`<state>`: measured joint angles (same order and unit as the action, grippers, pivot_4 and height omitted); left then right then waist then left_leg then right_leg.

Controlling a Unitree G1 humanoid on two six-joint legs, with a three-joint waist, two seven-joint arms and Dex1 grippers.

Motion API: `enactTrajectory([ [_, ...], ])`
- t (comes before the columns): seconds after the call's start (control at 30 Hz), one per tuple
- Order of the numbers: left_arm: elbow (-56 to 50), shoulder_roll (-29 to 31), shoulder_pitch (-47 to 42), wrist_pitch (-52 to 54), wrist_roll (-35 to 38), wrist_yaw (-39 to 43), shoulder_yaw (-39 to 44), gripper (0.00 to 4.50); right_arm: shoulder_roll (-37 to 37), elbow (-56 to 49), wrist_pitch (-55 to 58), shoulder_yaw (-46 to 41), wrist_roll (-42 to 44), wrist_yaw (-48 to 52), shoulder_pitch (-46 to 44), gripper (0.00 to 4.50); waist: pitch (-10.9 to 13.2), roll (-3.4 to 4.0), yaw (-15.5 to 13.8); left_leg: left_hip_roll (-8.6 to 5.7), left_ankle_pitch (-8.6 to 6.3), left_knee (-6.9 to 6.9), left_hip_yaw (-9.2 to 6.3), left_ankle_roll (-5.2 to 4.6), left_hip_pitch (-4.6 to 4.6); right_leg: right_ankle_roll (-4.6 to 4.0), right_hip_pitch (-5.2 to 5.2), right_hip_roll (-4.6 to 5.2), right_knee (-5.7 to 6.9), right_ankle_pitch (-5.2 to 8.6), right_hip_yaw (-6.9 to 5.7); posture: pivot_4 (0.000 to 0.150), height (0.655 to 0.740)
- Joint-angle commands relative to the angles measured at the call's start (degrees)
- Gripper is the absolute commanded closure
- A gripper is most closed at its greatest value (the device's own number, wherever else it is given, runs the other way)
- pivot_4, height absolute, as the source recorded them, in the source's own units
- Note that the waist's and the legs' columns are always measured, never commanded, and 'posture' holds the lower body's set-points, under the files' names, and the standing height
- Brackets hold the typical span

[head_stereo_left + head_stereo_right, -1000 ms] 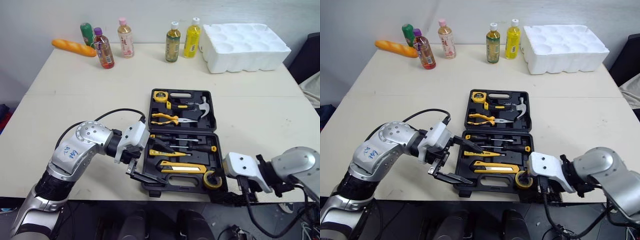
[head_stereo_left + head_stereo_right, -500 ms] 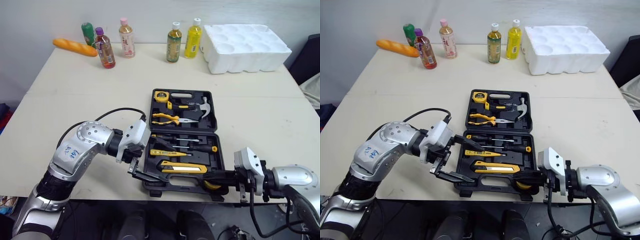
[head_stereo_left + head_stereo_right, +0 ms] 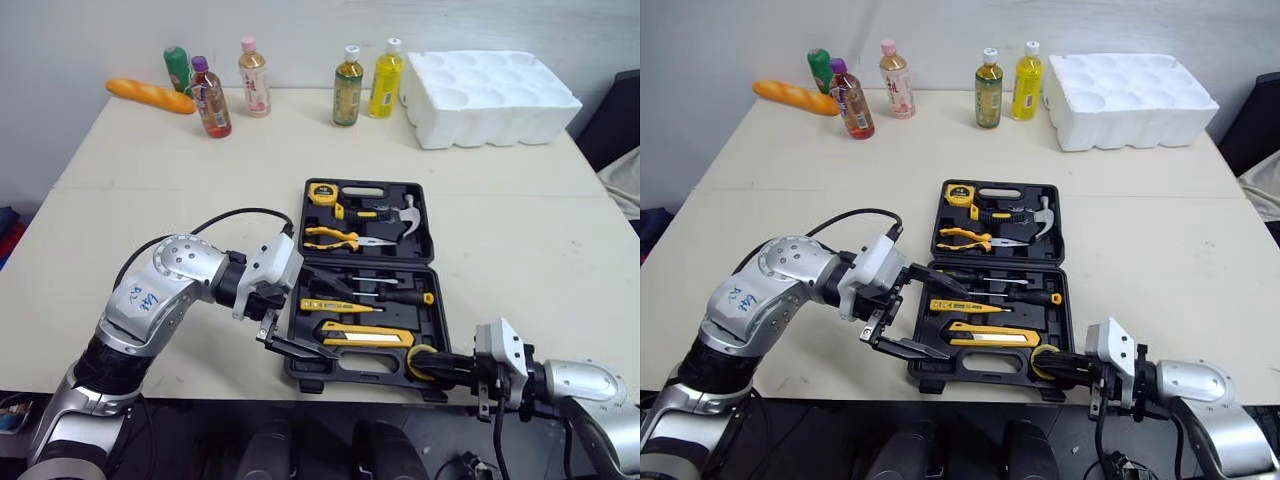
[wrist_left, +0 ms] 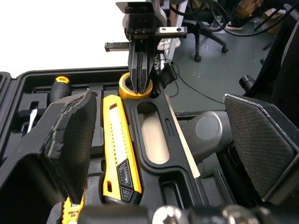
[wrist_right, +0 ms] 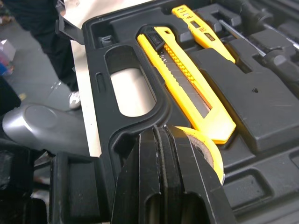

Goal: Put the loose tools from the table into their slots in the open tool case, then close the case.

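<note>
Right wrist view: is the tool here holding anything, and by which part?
Cannot be told. The right tool is shut, its tips at the rim of the yellow tape roll in the tool case; whether they pinch its wall is hidden.

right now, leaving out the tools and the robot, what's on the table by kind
bottles: 5
baguette: 1
foam tray: 1
tool case: 1
total: 8
</note>
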<state>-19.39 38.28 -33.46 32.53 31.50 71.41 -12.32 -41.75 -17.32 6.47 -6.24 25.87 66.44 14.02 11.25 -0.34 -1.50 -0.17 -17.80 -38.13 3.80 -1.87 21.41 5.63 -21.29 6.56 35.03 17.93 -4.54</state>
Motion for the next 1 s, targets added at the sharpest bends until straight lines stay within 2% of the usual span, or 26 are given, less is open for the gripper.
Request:
enactTrajectory([
  [0.03, -0.21, 0.37, -0.86, -0.67, 0.00, 0.46, 0.68, 0.00, 0.49, 4.17, -0.98, 1.47, -3.26, -0.93, 3.41, 4.47, -0.08, -0.13, -0.01, 0.00, -0.01, 0.01, -0.02, 0.01, -0.02, 0.00, 0.03, 0.00, -0.03, 0.00, -0.01, 0.150, 0.7384],
  [0.3, -0.05, 0.12, -0.79, -0.41, 0.18, 0.10, 0.77, 0.00, 1.25, 4.18, -0.01, 2.96, -1.67, -2.66, 2.25, 4.47, -0.34, -0.55, 0.17, 0.09, -0.07, 0.04, -0.07, 0.08, -0.23, -0.03, 0.24, 0.01, -0.10, 0.02, -0.01, 0.150, 0.7384],
  [0.5, 0.49, -0.29, -0.71, -0.18, 0.44, -0.37, 1.06, 0.00, -0.55, -0.15, 4.63, 2.22, 1.15, -2.96, 1.05, 4.47, -0.35, -0.57, 0.16, 0.14, -0.13, 0.06, -0.11, 0.11, -0.23, -0.09, 0.22, 0.01, -0.11, 0.05, -0.01, 0.150, 0.7384],
  [0.67, -0.14, 0.50, 1.54, 1.00, 1.10, -2.99, 3.67, 0.00, -7.12, -9.90, 15.61, -5.69, 10.76, -4.60, -1.79, 4.47, -0.24, -0.39, 0.13, 0.14, -0.14, 0.06, -0.11, 0.09, -0.08, -0.12, 0.05, 0.05, -0.09, 0.06, -0.01, 0.150, 0.7384],
  [0.8, 1.73, 3.05, 4.95, 1.13, 0.06, -5.39, 8.24, 0.00, -14.11, -9.39, 23.43, -14.06, 16.96, -4.39, -7.23, 4.47, -0.14, -0.22, 0.34, 0.12, -0.13, 0.04, -0.07, 0.06, 0.01, -0.11, -0.08, 0.07, -0.05, 0.06, 0.03, 0.150, 0.7384],
  [0.87, 4.77, 4.61, 6.54, 0.35, -1.08, -6.44, 10.90, 0.00, -17.84, -6.30, 25.27, -15.81, 16.12, -3.22, -9.55, 4.47, -0.07, -0.11, 0.34, 0.14, -0.13, 0.07, -0.08, 0.07, 0.01, -0.12, -0.11, 0.06, -0.03, 0.07, -0.02, 0.150, 0.7384],
  [0.97, 11.32, 6.19, 7.35, -3.26, -3.52, -7.16, 13.35, 0.00, -21.67, -0.26, 24.02, -12.96, 10.34, -2.58, -13.33, 4.47, -0.06, -0.10, 0.18, 0.14, -0.12, 0.12, -0.08, 0.07, 0.02, -0.17, -0.15, 0.05, -0.02, 0.09, -0.06, 0.150, 0.7384],
  [1.0, 13.83, 6.42, 7.14, -4.81, -4.56, -7.31, 13.63, 0.24, -22.33, 2.57, 23.70, -10.75, 8.04, -3.11, -15.57, 4.49, -0.06, -0.10, 0.08, 0.13, -0.13, 0.11, -0.07, 0.06, 0.03, -0.17, -0.16, 0.06, -0.02, 0.09, -0.06, 0.150, 0.7384],
])
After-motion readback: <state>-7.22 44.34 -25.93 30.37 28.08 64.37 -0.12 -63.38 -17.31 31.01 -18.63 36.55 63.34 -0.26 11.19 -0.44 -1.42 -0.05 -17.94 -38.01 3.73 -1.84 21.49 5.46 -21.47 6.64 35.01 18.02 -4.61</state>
